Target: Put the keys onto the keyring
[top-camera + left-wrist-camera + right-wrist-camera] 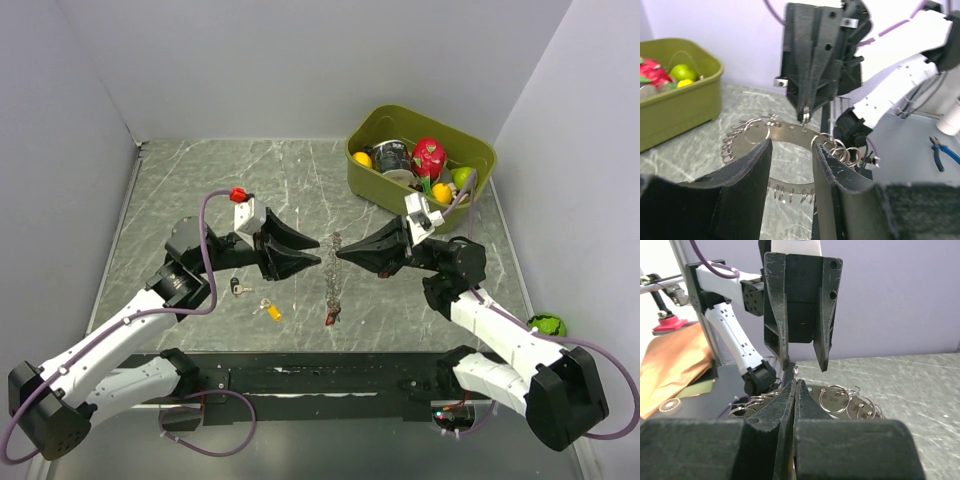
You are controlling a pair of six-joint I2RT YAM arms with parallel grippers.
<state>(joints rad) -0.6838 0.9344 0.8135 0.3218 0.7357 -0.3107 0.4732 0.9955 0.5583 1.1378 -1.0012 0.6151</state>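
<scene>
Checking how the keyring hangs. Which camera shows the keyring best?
Left wrist: the keyring shows most of its loop, small wire rings fanned around, the right claw pinching its edge. The top view sees it edge-on, a thin dark strip; the right wrist shows only loops past its shut claw.

An olive-green bin point(375, 190) is sitting at the far right of the grey marbled desk point(200, 180); it is holding a red fruit point(430, 155), a yellow fruit point(362, 159) and a dark can point(390, 157); blue-handled pliers point(940, 152) are lying apart.

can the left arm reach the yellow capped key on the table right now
Probably yes: the left gripper is open and empty, and the small silver key with the yellow cap lies uncovered on the grey marble table, close beside that arm.
</scene>
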